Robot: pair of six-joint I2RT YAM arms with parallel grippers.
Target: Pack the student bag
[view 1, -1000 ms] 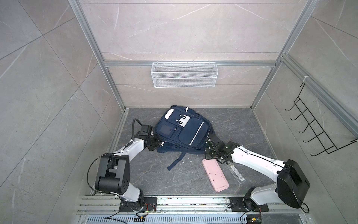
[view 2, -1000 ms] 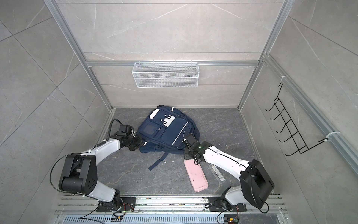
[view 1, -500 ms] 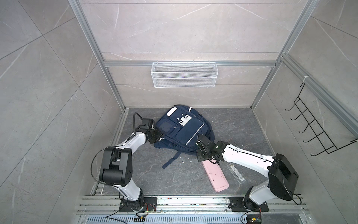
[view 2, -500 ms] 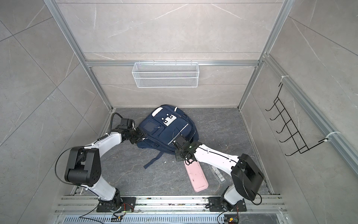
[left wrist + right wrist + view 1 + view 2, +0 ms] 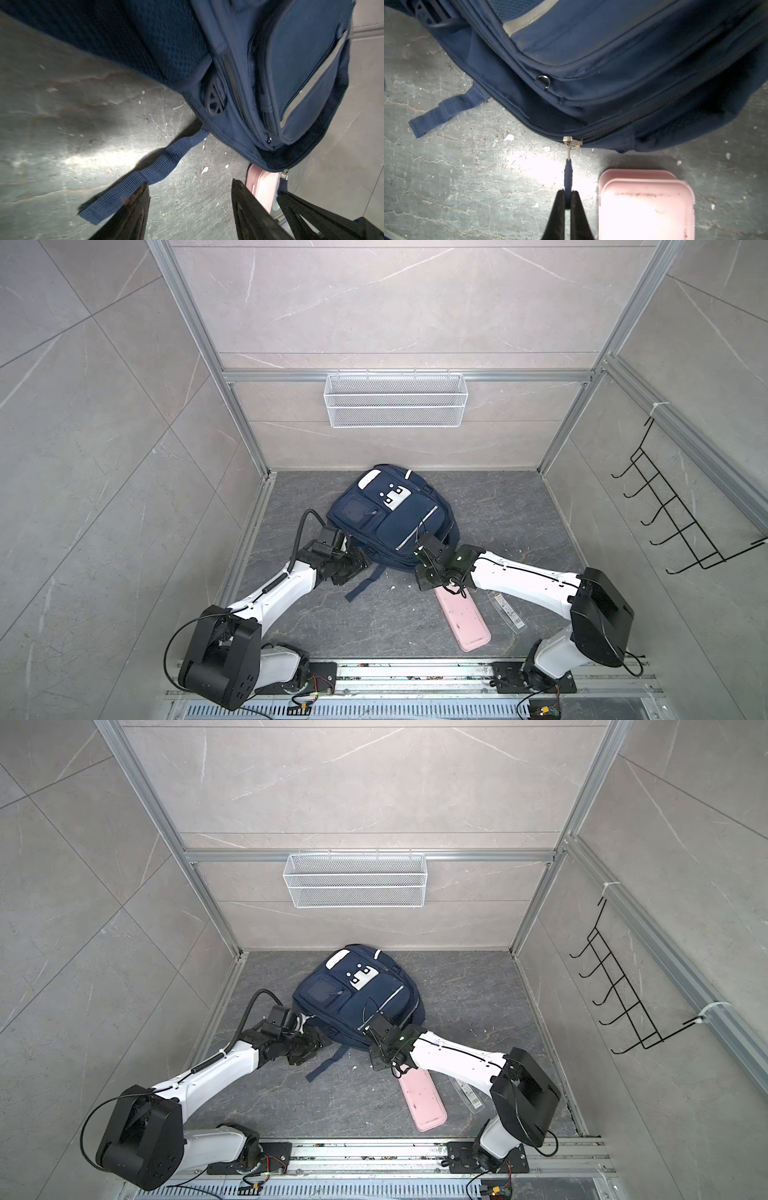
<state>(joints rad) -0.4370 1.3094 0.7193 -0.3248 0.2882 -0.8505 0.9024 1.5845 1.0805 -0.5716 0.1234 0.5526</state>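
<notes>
Dark grey table [image 5: 498, 522] inside a tiled, metal-framed cell. Toward the back middle of it, in both top views, the student bag [image 5: 390, 526] [image 5: 357, 1006]: navy, lying flat, front pockets and white patches up, silver stripe slanting across the lower pocket. On the back wall above, a white wire basket [image 5: 395, 400]; on the right wall, a black hook rack [image 5: 681, 522]. Near the bag's front edge, a pink flat case [image 5: 461, 620] [image 5: 645, 207] on the table, long axis running toward the front rail; close along its right side, a slim clear packet [image 5: 507, 610], contents too small to tell. At the bag's near-left corner, low over the table, the left tool [image 5: 189, 185]: jaws wide apart, nothing between them, one finger [image 5: 133, 207] overlapping the loose end of a blue webbing strap [image 5: 145, 172] [image 5: 365, 583] trailing out from under the bag; touching or merely above, cannot tell. At the bag's near edge, beside the end of the pink case, the right tool [image 5: 566, 193]: jaws pressed together on the blue zip pull [image 5: 568, 172], drawn straight out from the silver slider [image 5: 569, 140] on the bag's main zip.
</notes>
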